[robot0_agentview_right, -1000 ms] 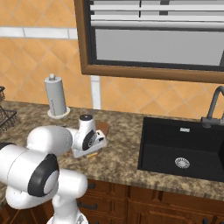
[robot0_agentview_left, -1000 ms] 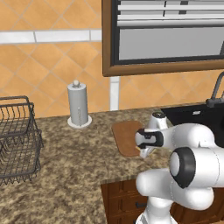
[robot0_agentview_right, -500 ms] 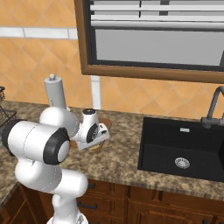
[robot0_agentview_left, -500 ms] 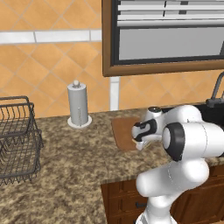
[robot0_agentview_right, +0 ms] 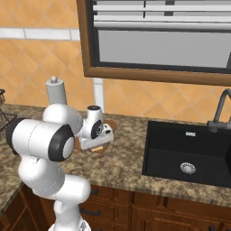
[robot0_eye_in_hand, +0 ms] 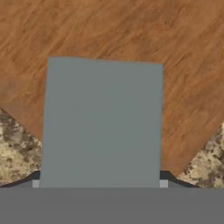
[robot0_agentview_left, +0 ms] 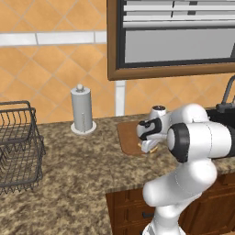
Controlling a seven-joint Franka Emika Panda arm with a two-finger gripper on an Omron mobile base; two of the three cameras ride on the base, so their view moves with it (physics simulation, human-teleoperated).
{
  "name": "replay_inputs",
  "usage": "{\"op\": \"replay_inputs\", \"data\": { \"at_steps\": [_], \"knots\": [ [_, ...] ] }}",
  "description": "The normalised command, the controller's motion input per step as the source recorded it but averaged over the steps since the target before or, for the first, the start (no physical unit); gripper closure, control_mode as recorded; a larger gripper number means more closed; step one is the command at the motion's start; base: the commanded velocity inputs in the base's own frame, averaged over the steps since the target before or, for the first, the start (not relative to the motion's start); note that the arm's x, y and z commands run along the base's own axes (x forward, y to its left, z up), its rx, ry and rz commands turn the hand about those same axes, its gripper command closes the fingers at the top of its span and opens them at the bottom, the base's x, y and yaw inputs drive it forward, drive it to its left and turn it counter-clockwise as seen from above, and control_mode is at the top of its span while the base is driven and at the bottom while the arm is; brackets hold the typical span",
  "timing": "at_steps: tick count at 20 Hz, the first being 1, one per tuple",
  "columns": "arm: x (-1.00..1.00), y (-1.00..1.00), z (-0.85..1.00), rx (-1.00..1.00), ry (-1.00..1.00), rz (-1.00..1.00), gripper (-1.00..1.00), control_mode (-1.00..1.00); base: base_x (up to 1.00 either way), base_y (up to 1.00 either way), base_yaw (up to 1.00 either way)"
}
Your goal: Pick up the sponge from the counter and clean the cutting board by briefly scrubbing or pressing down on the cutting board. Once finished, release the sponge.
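The sponge shows its grey-green top close up in the hand view, lying over the brown wooden cutting board. My gripper is shut on it, with dark fingertips just showing at either side of the block. In the left base view the gripper points down at the cutting board, and a yellow edge of the sponge peeks out beneath it. In the right base view the gripper sits low over the cutting board. Whether the sponge touches the board is hard to tell.
A paper towel holder stands at the back of the counter, left of the board. A wire basket sits at the far left. The black sink with its faucet lies to the right. The counter's back edge is close to the board.
The hand has shifted slightly leftward over the board with the sponge in it, while the elbow has risen higher.
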Motion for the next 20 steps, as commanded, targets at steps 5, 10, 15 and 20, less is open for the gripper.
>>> {"op": "replay_inputs", "data": {
  "at_steps": [5, 10, 15, 20],
  "knots": [
    [0.12, 0.0, -0.03, 0.0, 0.07, -0.01, 1.0, -1.0, 0.0, 0.0, 0.0],
    [0.46, 0.0, 0.05, 0.0, -0.06, -0.02, 1.0, -1.0, 0.0, 0.0, 0.0],
    [0.49, 0.06, -0.01, 0.0, -0.22, 0.0, 1.0, -1.0, 0.0, 0.0, 0.0],
    [0.86, 0.16, 0.0, 0.0, -0.1, 0.0, 1.0, -1.0, 0.0, 0.0, 0.0]
  ]
}}
